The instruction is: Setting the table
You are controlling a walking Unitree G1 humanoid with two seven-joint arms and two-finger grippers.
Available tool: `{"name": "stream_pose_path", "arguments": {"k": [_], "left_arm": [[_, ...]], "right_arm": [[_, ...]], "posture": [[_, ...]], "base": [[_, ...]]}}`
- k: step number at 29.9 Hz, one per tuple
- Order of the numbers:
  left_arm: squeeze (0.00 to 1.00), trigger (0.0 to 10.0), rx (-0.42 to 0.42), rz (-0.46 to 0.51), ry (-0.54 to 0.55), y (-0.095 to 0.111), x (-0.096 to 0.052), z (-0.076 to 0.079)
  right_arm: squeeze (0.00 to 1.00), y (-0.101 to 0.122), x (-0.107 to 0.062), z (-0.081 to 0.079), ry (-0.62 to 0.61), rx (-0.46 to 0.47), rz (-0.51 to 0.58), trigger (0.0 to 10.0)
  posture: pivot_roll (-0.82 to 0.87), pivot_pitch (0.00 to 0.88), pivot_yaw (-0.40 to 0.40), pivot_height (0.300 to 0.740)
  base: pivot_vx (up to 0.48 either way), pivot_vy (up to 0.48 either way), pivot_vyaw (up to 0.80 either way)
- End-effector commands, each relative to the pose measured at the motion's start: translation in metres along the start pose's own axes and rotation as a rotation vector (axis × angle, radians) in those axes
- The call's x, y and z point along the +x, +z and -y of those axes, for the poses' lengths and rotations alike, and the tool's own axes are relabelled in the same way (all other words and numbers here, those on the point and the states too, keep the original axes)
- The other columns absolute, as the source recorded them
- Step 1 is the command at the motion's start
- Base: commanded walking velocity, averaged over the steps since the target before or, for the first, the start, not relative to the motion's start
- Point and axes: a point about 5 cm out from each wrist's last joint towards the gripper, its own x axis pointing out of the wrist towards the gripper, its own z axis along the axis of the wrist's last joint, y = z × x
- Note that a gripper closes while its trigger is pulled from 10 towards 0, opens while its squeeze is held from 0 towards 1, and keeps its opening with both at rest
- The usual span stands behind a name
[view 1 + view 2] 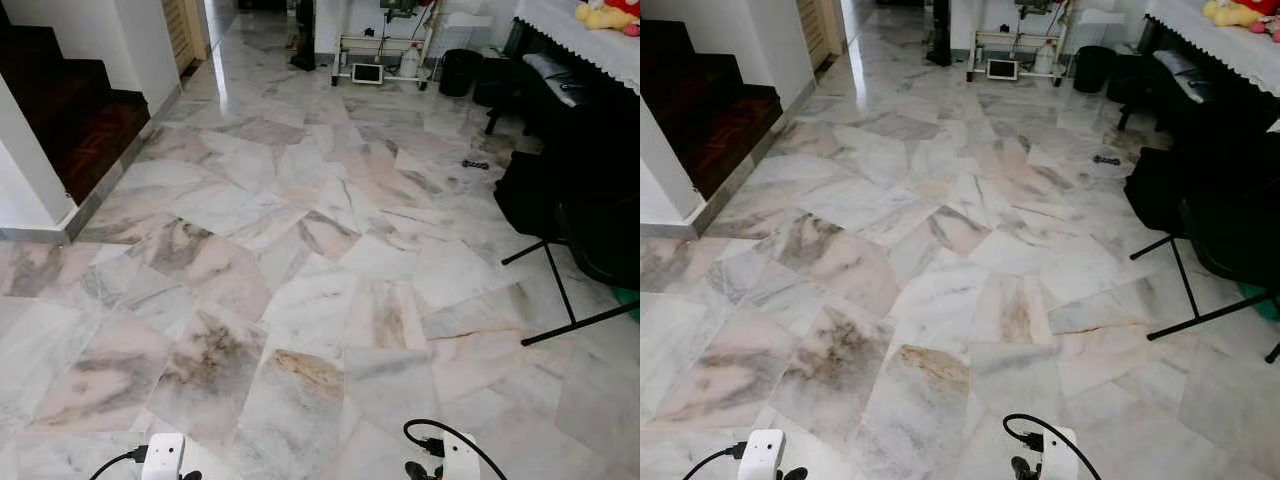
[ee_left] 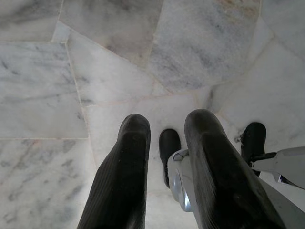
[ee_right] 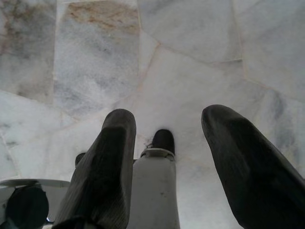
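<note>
My left gripper hangs at my side, pointing down at the marble floor; its two black fingers are open with nothing between them. My right gripper hangs the same way, open and empty, over pale tiles. Both white wrists sit at the lower edge of the head views, the left wrist and the right wrist. A table with a white lace cloth stands far off at the back right, with yellow and pink plush toys on it.
Marble floor stretches ahead. Dark wooden stairs rise at the left behind a white wall. A black stand with crossed legs and dark gear stand at the right. A black bin and a white rack stand at the back.
</note>
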Motion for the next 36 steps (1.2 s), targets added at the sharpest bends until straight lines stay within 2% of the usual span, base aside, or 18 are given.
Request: {"name": "stream_pose_path", "arguments": {"k": [1,4,25,30,36], "left_arm": [[0.00,10.0,0.006,-0.015,-0.011,-0.0021,-0.0003,0.0002],[0.00,10.0,0.002,-0.013,-0.008,-0.0018,-0.0003,-0.0002],[0.00,10.0,0.022,-0.008,-0.010,0.0010,0.0002,-0.0010],[0.00,10.0,0.054,-0.004,0.004,0.0026,0.0003,-0.0024],[0.00,10.0,0.042,-0.004,0.004,0.0035,0.0007,-0.0017]], "right_arm": [[0.00,0.0005,-0.0002,0.0021,-0.011,-0.003,0.000,10.0],[0.00,-0.0005,-0.0002,0.0017,-0.010,-0.011,-0.008,10.0],[0.00,-0.0029,0.0005,-0.0044,0.003,-0.023,-0.023,10.0],[0.00,-0.0021,0.0010,-0.0058,0.008,-0.029,-0.024,10.0],[0.00,-0.0014,0.0011,-0.0055,0.007,-0.035,-0.025,10.0]], "posture": [[0.11,0.000,-0.045,0.740],[0.11,0.000,-0.044,0.740],[0.12,0.000,-0.036,0.740],[0.12,0.000,-0.035,0.740],[0.12,0.000,-0.037,0.740]], "base": [[0.000,0.000,0.00],[0.000,0.000,-0.15],[0.000,0.000,-0.78],[0.000,-0.060,-0.78],[0.000,-0.106,-0.77]]}}
